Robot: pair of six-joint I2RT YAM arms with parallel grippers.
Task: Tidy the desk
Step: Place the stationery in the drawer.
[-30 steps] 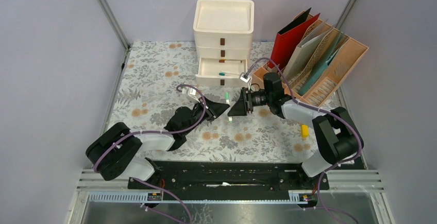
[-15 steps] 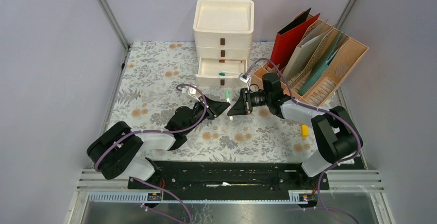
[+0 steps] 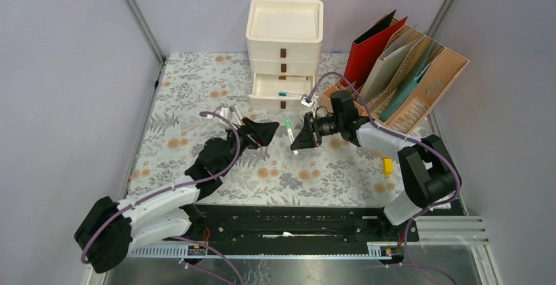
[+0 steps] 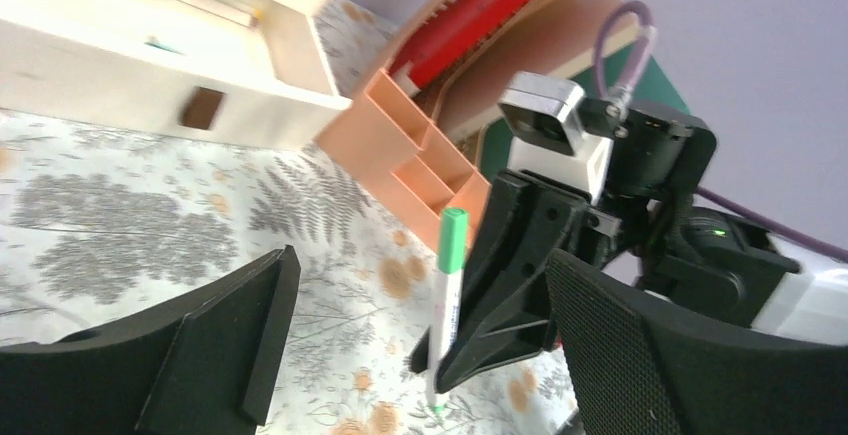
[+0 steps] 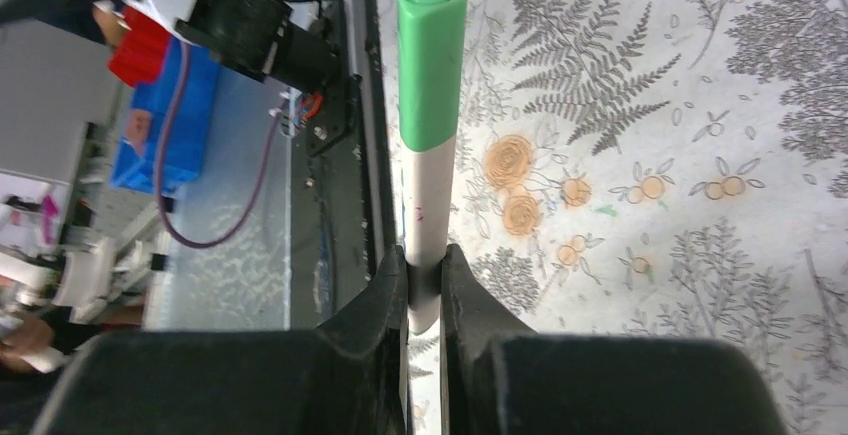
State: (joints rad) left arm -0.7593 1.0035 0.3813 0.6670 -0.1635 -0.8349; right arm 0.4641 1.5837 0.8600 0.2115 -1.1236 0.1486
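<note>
The table [image 3: 197, 101] looks partly tidied: its drawer [image 3: 278, 87] stands open with a pen [image 3: 283, 93] inside. The table lies beneath both pincers. The left pincer [image 3: 261, 133] is spread and empty. The right pincer [image 3: 300, 139], near it, pinches a marker [image 3: 289, 128] above the cloth. A yellow bit [image 3: 387, 166] lies loose.
</note>
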